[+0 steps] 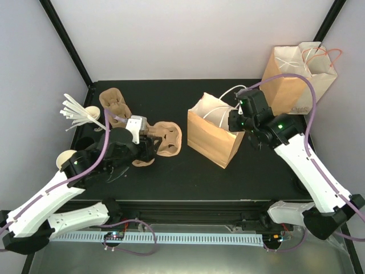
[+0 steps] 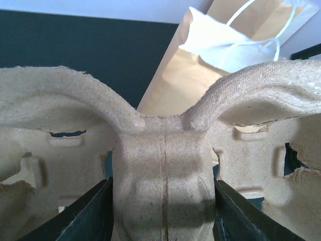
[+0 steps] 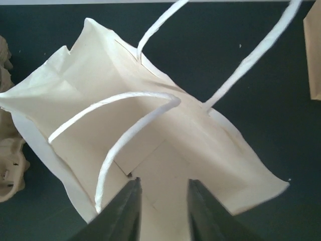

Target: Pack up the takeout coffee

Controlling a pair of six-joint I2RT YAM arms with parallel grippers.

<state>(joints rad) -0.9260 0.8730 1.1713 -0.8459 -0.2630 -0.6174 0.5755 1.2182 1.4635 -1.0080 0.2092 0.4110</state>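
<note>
The takeout coffee is not showing clearly in any view. The only round black form is sitting just behind the left gripper in the overhead view, and it could be a lid or part of the wrist, so I cannot tell where the cup is. The left gripper is clamping the pulp cup carrier by its central ridge. One dark finger is pressing on each side of the post, and the carrier's moulded arches are spreading out to either side of the jaws. Ahead of that gripper, beyond the carrier, the open paper bag is standing upright on the black table. The right gripper is hovering directly over this bag's mouth and pointing down into it. Its jaws are standing a narrow gap apart with nothing seen clamped between them. The bag's pale lining and floor are showing below the fingertips, and its white cord handles are arching just ahead of them. Beyond the right gripper, off to its right, a second bag is standing at the table's far corner. Out to the left of the left gripper, another carrier, a bundle of white sticks and a cream cup are sitting on the table.
</note>
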